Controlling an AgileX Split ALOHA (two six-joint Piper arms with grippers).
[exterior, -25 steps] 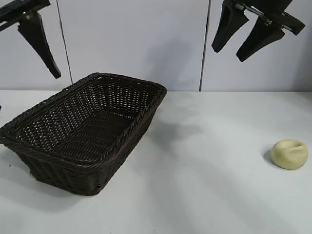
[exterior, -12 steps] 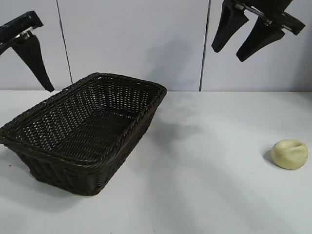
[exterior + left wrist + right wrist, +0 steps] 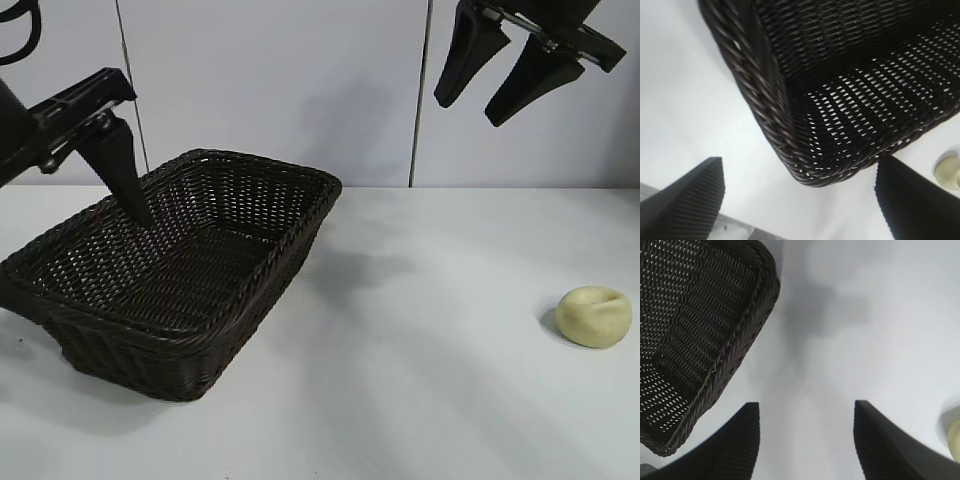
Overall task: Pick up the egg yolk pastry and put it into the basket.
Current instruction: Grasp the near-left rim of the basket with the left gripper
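The egg yolk pastry (image 3: 594,316), a small pale yellow lump with a dented top, lies on the white table at the far right. It also shows at the edge of the left wrist view (image 3: 950,171) and the right wrist view (image 3: 954,432). The dark woven basket (image 3: 300,225) stands at the left and holds nothing. My left gripper (image 3: 797,165) is open over the basket's left end (image 3: 770,115). One of its fingers (image 3: 122,170) hangs by the far-left rim. My right gripper (image 3: 470,110) is open and empty, high at the upper right, above the table between basket and pastry (image 3: 806,407).
The white table (image 3: 430,350) runs between the basket and the pastry. A pale panelled wall (image 3: 300,80) stands behind. The basket's rim also shows in the right wrist view (image 3: 740,340).
My left gripper has come down and to the right, from the upper left corner to the basket's far-left rim. The right gripper, basket and pastry have not moved.
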